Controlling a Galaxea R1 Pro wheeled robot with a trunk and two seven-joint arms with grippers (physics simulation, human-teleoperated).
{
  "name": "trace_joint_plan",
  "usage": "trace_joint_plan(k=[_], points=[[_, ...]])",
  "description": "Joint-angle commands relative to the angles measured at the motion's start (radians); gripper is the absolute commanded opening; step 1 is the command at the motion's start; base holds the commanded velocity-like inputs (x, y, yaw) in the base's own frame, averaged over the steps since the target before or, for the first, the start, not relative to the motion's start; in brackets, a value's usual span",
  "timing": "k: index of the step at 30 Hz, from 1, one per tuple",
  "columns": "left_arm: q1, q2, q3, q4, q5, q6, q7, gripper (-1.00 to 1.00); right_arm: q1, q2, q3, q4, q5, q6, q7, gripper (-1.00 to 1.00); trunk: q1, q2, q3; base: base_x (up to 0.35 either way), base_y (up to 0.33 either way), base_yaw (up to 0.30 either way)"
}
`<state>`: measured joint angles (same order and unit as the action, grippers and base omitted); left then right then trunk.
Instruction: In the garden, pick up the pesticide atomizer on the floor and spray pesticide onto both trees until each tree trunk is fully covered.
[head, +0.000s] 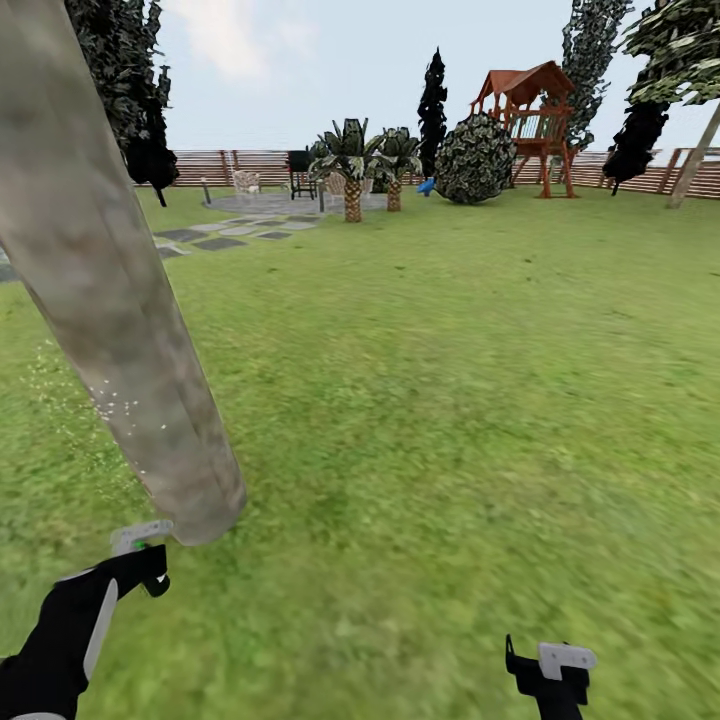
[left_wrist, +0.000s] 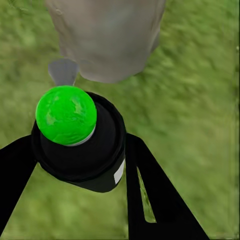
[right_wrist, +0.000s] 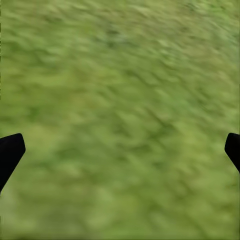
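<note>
Atomizer (left_wrist: 75, 137) is in the left gripper (left_wrist: 80, 150): black body, green ball cap, grey nozzle pointing at the base of the tree trunk (left_wrist: 107, 37). In the head view it sits at lower left (head: 140, 545), just beside the foot of the thick mottled trunk (head: 110, 290) that leans across the left of the frame. A scatter of pale specks shows on and beside the trunk's lower part, likely spray.

Step in hand: spraying the first tree, low on the trunk. Coverage cannot be judged from here. Next move probably calls for sweeping the nozzle up and around the trunk, keeping it aimed close, then driving to the second tree (head: 692, 160), far upper right by the fence (head: 200, 168), well apart across the lawn (head: 450, 400).

Left gripper fingers (left_wrist: 150, 190) are pressed against the atomizer's sides, pinching it. Right gripper (head: 550, 670), lower right in the head view, is spread wide in its wrist view (right_wrist: 120, 150), holding nothing, over bare grass.
</note>
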<state>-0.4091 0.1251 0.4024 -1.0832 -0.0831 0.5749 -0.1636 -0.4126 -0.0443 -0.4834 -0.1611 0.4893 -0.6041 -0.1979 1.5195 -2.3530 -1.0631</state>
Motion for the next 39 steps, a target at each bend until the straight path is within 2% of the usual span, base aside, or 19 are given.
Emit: trace_joint_plan(k=[1,3,5,7,9,12,13,14,16,18,19,23,24,39], points=[[0.000,-0.005,-0.015,0.000,-0.005,0.000,0.000,-1.00,0.000,0.001,0.000,0.000,0.000,0.000,0.000,1.00,0.000,0.000,0.000,0.000,0.000,0.004],[0.000,-0.012,-0.071,0.001,-0.008,0.000,0.002,-1.00,0.000,0.001,0.000,0.000,0.000,0.000,0.000,1.00,0.000,0.000,0.000,0.000,0.000,0.087],[0.000,-0.008,-0.081,0.005,-0.009,0.000,0.001,-1.00,0.000,0.001,0.000,0.000,0.000,0.000,0.000,1.00,0.000,0.000,0.000,0.000,0.000,0.222],[0.000,-0.002,-0.070,0.008,-0.008,0.000,0.001,-1.00,0.000,0.001,0.000,0.000,0.000,0.001,0.000,1.00,0.000,0.000,0.000,0.000,0.000,0.260],[0.001,-0.001,-0.040,0.008,-0.008,0.000,0.000,-1.00,0.000,0.001,0.000,0.000,0.000,0.000,0.000,1.00,0.000,0.000,0.000,0.000,0.000,0.272],[0.001,-0.008,-0.042,0.007,-0.006,0.000,-0.001,-1.00,0.000,0.001,0.000,0.000,0.000,0.000,0.000,1.00,0.000,0.000,0.000,0.000,0.000,0.135],[0.001,-0.014,-0.072,0.008,-0.006,0.001,-0.003,-1.00,0.000,0.001,0.000,0.000,0.000,0.000,0.000,1.00,0.000,0.000,0.000,0.000,0.000,0.022],[0.001,-0.015,-0.126,0.009,-0.006,0.000,0.000,-1.00,0.000,0.001,0.000,0.000,0.000,0.001,0.000,1.00,0.000,0.000,0.000,0.000,0.000,0.009],[0.000,-0.016,-0.167,0.011,-0.005,0.001,0.003,-1.00,0.000,0.001,0.000,0.000,0.000,0.001,0.000,1.00,0.000,0.000,0.000,0.000,0.000,0.004],[0.000,-0.012,-0.176,0.012,-0.002,0.003,0.005,-1.00,0.000,0.001,0.000,0.000,0.000,0.000,0.000,1.00,0.000,0.000,0.000,0.057,-0.027,0.001],[0.000,-0.008,-0.169,0.012,-0.001,0.004,0.006,-1.00,0.000,0.001,0.000,0.000,0.000,0.001,0.000,1.00,0.000,0.000,0.000,0.187,-0.107,0.000],[0.000,-0.004,-0.081,0.008,-0.004,0.002,0.005,-1.00,0.000,0.001,0.000,0.000,0.000,0.001,0.000,1.00,0.000,0.000,0.000,0.254,-0.147,0.000],[0.000,-0.004,-0.073,0.006,-0.006,0.002,0.005,-1.00,0.000,0.001,0.000,0.000,0.000,0.001,0.000,1.00,0.000,0.000,0.000,0.276,-0.161,0.017],[0.001,-0.014,-0.074,-0.004,-0.006,0.000,0.005,-1.00,0.000,0.001,0.000,0.000,0.000,0.001,0.000,1.00,0.000,0.000,0.000,0.106,-0.244,0.207]])
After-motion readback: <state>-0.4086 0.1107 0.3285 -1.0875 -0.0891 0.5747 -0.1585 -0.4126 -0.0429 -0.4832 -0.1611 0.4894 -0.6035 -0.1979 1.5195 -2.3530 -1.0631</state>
